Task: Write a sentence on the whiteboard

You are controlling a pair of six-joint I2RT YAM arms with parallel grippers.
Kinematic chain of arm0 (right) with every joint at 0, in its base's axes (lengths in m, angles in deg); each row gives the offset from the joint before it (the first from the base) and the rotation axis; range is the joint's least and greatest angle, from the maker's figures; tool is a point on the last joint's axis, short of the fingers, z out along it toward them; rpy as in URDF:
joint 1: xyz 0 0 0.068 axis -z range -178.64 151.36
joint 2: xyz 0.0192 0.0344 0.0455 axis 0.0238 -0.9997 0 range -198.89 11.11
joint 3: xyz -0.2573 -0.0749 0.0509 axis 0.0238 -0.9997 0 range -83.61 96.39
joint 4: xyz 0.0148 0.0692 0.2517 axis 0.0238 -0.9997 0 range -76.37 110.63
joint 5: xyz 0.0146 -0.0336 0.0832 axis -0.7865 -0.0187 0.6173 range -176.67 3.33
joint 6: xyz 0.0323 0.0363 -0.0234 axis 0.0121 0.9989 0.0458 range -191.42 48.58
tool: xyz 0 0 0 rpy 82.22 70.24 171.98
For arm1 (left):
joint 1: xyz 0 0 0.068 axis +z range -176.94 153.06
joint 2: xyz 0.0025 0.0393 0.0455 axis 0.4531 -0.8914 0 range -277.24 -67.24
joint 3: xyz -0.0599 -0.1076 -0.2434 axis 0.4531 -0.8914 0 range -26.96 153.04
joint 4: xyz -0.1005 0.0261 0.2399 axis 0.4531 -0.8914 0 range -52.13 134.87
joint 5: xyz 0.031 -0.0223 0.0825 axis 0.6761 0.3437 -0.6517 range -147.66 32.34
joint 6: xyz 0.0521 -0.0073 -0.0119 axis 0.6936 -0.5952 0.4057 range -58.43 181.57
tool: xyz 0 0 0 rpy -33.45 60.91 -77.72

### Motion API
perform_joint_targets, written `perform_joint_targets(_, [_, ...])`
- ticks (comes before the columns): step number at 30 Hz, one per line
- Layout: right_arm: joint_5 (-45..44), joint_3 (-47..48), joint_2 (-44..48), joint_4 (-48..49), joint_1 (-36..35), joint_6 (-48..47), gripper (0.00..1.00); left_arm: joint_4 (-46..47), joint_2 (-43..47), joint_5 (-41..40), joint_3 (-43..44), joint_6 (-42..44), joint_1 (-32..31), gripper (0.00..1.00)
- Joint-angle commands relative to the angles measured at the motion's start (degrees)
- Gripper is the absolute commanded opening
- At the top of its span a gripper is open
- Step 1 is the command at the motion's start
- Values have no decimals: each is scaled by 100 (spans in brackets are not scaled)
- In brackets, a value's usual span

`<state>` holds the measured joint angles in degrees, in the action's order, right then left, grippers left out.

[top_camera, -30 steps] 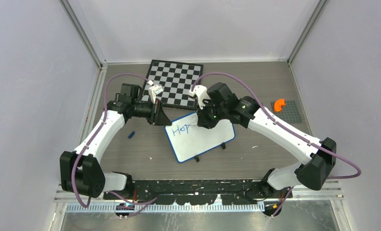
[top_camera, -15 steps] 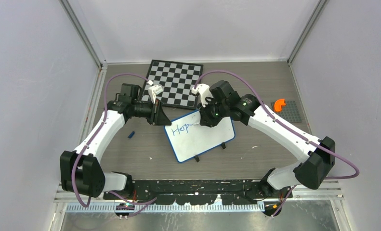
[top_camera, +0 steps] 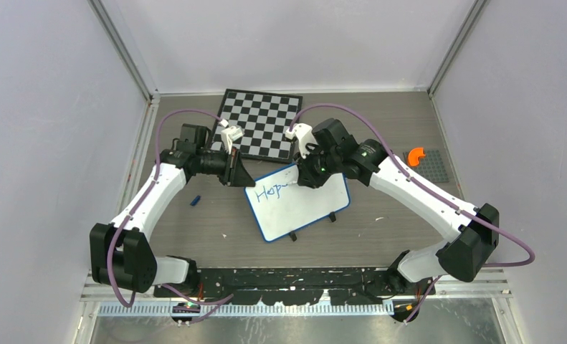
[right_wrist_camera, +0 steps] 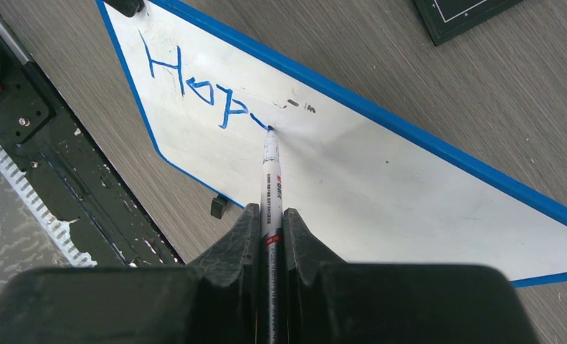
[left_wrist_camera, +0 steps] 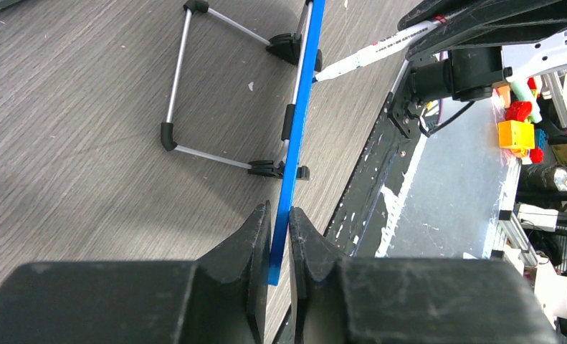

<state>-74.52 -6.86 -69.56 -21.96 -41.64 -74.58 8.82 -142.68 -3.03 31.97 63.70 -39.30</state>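
On the left, the left gripper (left_wrist_camera: 280, 215) pinches its narrow jaws onto the blue rim at the left corner of the whiteboard (top_camera: 298, 211). The board sits askew at mid-table on wire legs (left_wrist_camera: 177, 72), just in front of a chessboard (top_camera: 260, 122). Near that corner runs the sentence (right_wrist_camera: 194, 82), blue letters reading "Hop" with a short stroke trailing off the p. To the right, the right gripper (right_wrist_camera: 269, 215) is clamped tight on a white marker (right_wrist_camera: 271, 161), whose tip touches the board at the end of that stroke.
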Motion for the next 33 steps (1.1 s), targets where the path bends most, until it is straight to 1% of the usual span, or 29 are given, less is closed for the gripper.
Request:
perform_joint_targets(1, [-69, 290, -21, 275, 24, -71, 0, -235, -44, 48, 103, 59, -82, 15])
perform_joint_targets(7, [-57, 376, -69, 289, -38, -78, 0, -240, -56, 51, 104, 64, -91, 14])
perform_joint_targets(17, [-36, 252, -195, 301, -221, -71, 0, -260, -41, 31, 110, 76, -91, 14])
perform_joint_targets(33, [-156, -149, 79, 245, -226, -100, 0, -326, -59, -5, 127, 151, -91, 14])
